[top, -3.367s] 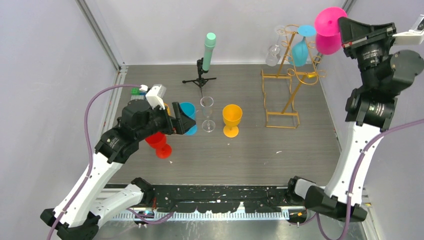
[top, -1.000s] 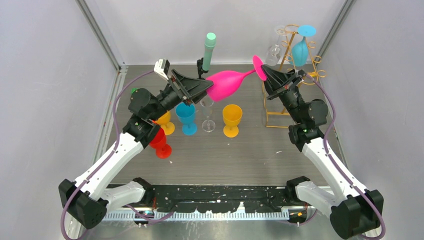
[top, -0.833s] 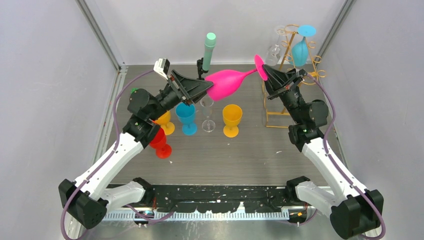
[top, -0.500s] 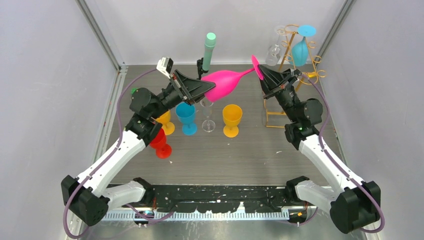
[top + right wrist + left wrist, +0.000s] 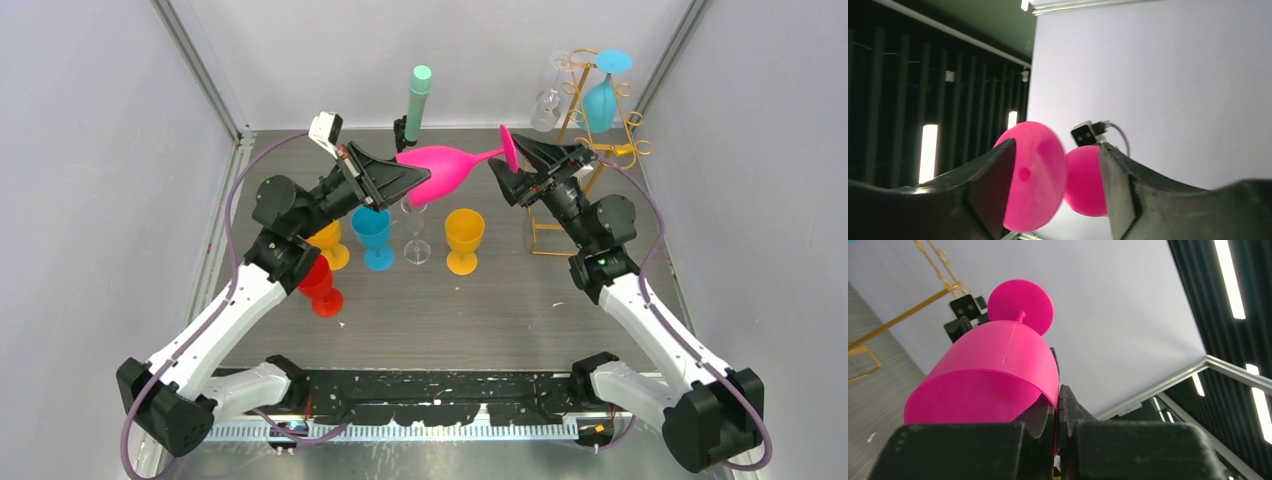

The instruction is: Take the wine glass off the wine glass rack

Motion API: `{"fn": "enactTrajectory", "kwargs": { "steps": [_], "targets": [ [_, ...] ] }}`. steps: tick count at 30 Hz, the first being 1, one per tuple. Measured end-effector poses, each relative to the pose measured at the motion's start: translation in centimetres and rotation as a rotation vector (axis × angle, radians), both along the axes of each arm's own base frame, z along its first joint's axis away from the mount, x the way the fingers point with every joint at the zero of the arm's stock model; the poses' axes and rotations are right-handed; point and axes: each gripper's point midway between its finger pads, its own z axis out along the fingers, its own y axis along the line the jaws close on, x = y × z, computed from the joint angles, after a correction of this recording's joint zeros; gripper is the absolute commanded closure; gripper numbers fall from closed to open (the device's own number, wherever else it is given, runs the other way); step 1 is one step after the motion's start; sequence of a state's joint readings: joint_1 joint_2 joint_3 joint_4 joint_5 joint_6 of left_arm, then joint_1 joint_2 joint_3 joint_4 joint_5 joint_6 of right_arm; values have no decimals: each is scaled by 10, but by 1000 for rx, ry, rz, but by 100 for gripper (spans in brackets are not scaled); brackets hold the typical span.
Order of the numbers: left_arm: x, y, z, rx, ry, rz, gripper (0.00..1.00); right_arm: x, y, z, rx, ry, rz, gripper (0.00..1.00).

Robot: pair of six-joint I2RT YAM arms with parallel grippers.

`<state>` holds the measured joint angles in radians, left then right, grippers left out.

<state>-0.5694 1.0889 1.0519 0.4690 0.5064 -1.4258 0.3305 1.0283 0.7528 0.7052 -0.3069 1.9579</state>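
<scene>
One pink wine glass, held sideways.
Left gripper clamps its rim; right gripper gapes around its foot.

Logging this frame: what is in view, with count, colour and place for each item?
pink wine glass: 1, pink, sideways in the air between the arms
wine glass rack: 1, gold wire, back right
blue glass: 1, hanging on rack
clear glass: 1, hanging on rack
orange goblet: 1, table centre
clear flute: 1, table centre
blue goblet: 1, table centre
yellow goblet: 1, under left arm
red goblet: 1, left
tripod: 1, black, mint cylinder, back
table: 1, grey
left gripper: shut on bowl rim
right gripper: open around foot
</scene>
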Motion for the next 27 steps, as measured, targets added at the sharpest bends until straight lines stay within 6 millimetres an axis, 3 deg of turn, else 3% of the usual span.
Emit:
{"fn": "enactTrajectory", "kwargs": {
  "steps": [6, 12, 17, 25, 27],
  "targets": [
    [-8, 11, -20, 196, -48, 85, 100, -8, -6, -16, -186, 26, -104, 27],
    [-34, 24, -36, 389, -100, 64, 100, -22, -31, -7, -399, 6, -285, 27],
    [-52, 35, -85, 615, -63, -3, 100, -28, -54, -5, -530, 20, -415, 27],
    [-68, 74, -157, 981, 16, -23, 100, -17, -65, -42, -685, 126, -465, 26],
    [-69, 78, -167, 1022, 29, -30, 100, -15, -65, -47, -705, 138, -462, 27]
  ]
}}
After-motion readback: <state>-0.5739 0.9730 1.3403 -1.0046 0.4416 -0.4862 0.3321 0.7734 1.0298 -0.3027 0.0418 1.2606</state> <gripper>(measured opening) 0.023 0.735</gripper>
